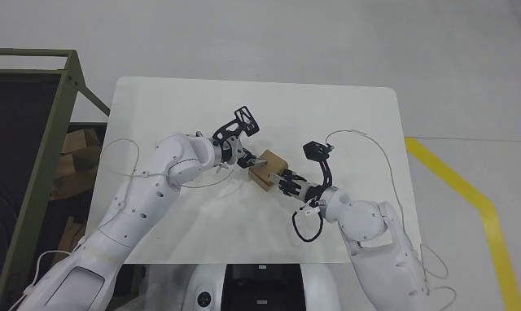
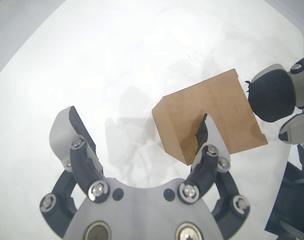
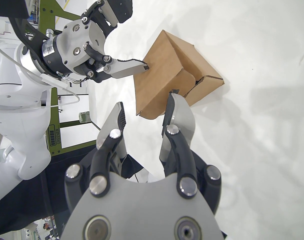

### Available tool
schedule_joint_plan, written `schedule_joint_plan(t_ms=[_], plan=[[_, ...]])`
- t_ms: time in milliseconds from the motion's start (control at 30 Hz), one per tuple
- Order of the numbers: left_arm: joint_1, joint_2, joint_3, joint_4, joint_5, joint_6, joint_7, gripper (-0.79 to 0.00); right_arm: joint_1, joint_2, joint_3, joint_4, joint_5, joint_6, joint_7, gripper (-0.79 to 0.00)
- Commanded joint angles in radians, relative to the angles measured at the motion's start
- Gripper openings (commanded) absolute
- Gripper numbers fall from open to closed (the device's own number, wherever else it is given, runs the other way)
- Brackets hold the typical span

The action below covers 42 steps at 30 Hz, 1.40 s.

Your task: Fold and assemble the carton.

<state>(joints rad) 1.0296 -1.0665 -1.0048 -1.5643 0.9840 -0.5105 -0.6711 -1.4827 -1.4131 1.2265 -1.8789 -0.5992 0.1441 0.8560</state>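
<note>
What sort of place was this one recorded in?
Likely a workshop or factory-style test floor: a white table on smooth grey flooring, a yellow floor line beside it, and a green metal frame holding brown cardboard.

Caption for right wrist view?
Partly folded carton between open grippers: left gripper touches a fingertip to its side, right gripper sets a finger at its end flaps.

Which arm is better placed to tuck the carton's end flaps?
Probably right: the right gripper faces the carton flaps, a finger beside them; the left gripper touches a plain side.
</note>
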Motion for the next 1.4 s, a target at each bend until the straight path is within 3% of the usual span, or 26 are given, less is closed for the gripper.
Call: schedule_joint_plan(t_ms=[0,333,567,967,1367], plan=[[-0.001,-0.001,0.002,0.003,-0.002,0.0,0.001,0.0,0.005,0.002,-0.004,0.004,0.004,0.005,-0.003,-0.502],[-0.012,-0.005,0.007,0.019,-0.019,-0.008,-0.002,0.0,0.024,0.009,-0.014,0.026,0.025,0.03,-0.018,-0.551],[-0.018,-0.007,0.009,0.028,-0.028,-0.014,-0.004,0.0,0.034,0.013,-0.017,0.042,0.053,0.075,-0.03,-0.662],[-0.017,-0.006,-0.015,0.047,-0.043,-0.007,0.01,0.0,0.052,0.022,-0.031,0.051,0.065,0.128,-0.033,-0.57],[-0.045,-0.011,-0.041,0.144,-0.331,-0.046,-0.066,0.0,0.066,0.031,-0.048,0.054,0.065,0.14,-0.041,-0.56]])
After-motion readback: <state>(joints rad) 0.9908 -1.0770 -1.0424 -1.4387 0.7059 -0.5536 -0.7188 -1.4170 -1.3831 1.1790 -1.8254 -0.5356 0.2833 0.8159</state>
